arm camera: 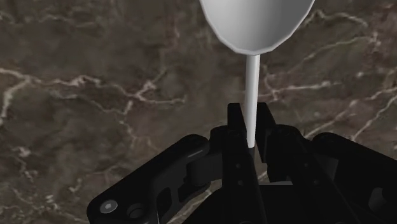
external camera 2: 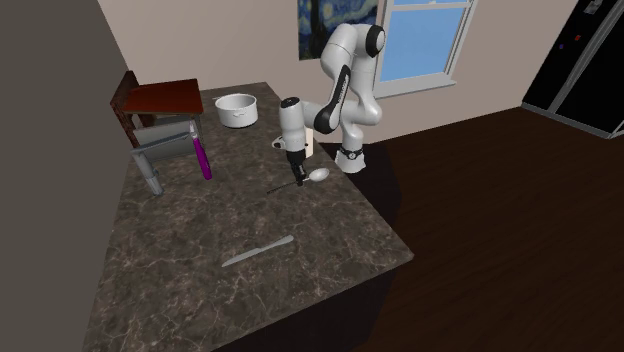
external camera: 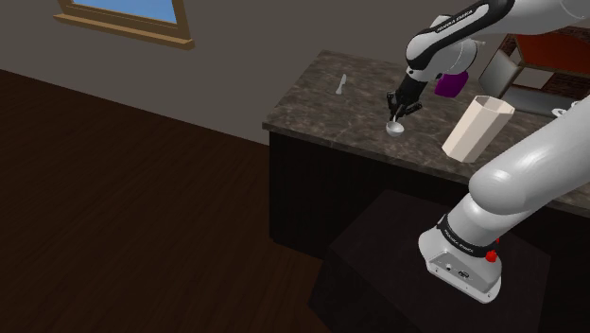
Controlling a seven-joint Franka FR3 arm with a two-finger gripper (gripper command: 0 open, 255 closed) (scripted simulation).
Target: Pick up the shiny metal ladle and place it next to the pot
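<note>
The ladle point(arm camera: 254, 22) is pale grey with a round bowl and a thin straight handle. It lies on the dark marble counter point(external camera 2: 200, 250) near the edge closest to the arm's stand. My black gripper point(arm camera: 251, 124) points down at it and is shut on the handle a little behind the bowl. In the second exterior view the gripper point(external camera 2: 298, 178) stands over the ladle point(external camera 2: 318, 174), whose handle runs out to that view's left. The shoulder view has the ladle's bowl point(external camera: 395, 128) just under the gripper point(external camera: 397, 106). A white pot point(external camera 2: 236, 108) stands at the counter's far end.
A grey knife point(external camera 2: 258, 250) lies near the counter's other end. A grey rack point(external camera 2: 160, 150) with a purple item point(external camera 2: 203, 158) sits beside a brown chair point(external camera 2: 160, 98). A tall beige container point(external camera: 476, 128) stands on the counter near the gripper.
</note>
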